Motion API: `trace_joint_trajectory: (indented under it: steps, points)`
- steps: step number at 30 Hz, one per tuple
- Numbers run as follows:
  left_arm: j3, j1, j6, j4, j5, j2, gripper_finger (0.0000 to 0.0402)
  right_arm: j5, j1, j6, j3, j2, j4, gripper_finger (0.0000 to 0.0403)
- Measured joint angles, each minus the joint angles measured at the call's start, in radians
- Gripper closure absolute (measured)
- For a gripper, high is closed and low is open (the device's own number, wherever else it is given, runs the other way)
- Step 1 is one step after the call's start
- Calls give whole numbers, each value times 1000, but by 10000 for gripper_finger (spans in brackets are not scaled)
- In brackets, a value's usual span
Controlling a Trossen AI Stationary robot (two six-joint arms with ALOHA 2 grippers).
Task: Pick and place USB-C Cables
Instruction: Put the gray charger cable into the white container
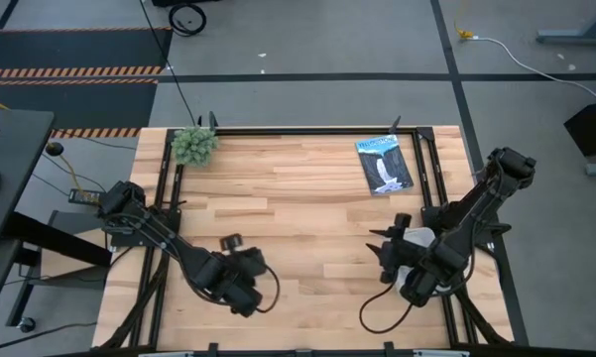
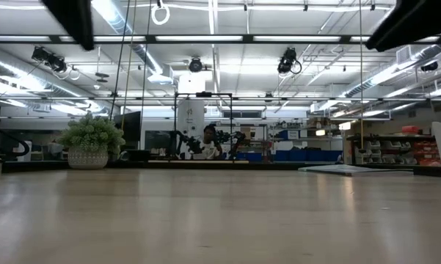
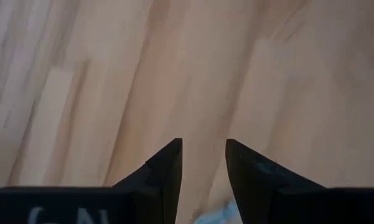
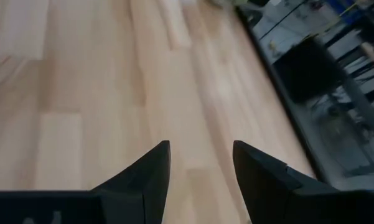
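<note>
In the high view my left gripper [image 1: 245, 296] hovers over the near left part of the table. Its fingers are open in the left wrist view [image 3: 203, 168], with bare wood ahead and a pale blue scrap [image 3: 216, 215] far back between them. My right gripper [image 1: 413, 290] is over the near right part and also open [image 4: 201, 168], above bare wood. Its own thin black cord [image 1: 377, 315] hangs in a loop just beside it. The white tray [image 1: 420, 237] is mostly hidden under the right arm.
A dark blue printed packet [image 1: 384, 164] lies flat at the far right of the table, and a small green plant in a pot [image 1: 193, 146] stands at the far left corner. Black frame rails run along both sides. Bare wood fills the middle.
</note>
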State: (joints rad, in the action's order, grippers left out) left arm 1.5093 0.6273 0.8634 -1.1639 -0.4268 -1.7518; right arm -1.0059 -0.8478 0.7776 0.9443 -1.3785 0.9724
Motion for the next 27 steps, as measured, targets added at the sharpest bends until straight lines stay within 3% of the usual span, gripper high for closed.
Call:
trace_joint_trajectory:
  steps: [6,12,18,27]
  points:
    - [-40,5,15,-99,117,-29,271,-84,0,-31,0,-6,-101,222]
    - [-131,6,-45,-39,320,-30,271,-54,-30,-90,-1,-25,-162,222]
    - [-219,29,-271,86,346,-30,271,-40,-55,-75,-26,-27,-200,222]
    - [-334,26,-450,295,361,-30,271,27,-62,-64,-97,-27,-321,222]
